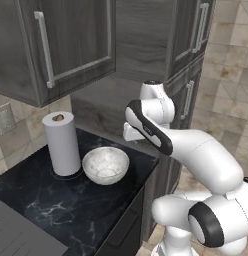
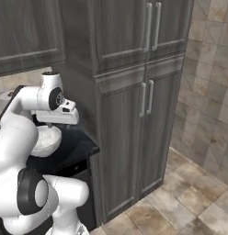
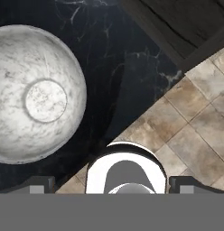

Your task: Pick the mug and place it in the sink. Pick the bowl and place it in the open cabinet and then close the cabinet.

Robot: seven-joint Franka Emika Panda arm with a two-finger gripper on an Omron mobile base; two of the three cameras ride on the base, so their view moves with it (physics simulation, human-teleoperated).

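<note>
The bowl (image 1: 105,165) is wide and whitish with a grey-speckled inside, and it stands on the black marble counter (image 1: 71,205) beside a paper towel roll. In the hand view the bowl (image 3: 37,97) lies to the left. My gripper (image 3: 113,184) hangs above the counter's edge, beside the bowl and not over it, pointing down. Its fingertips (image 3: 39,183) stand wide apart with nothing between them. The cabinet (image 1: 71,40) is on the wall above the counter, and its door with a silver bar handle looks shut. The mug is out of view. A ridged grey part of the sink (image 1: 16,235) shows at the lower left.
A white paper towel roll (image 1: 61,142) stands upright just left of the bowl. A tall dark pantry unit (image 2: 129,114) with bar handles borders the counter's end. Beyond it are a tiled floor (image 2: 180,193) and a tiled wall.
</note>
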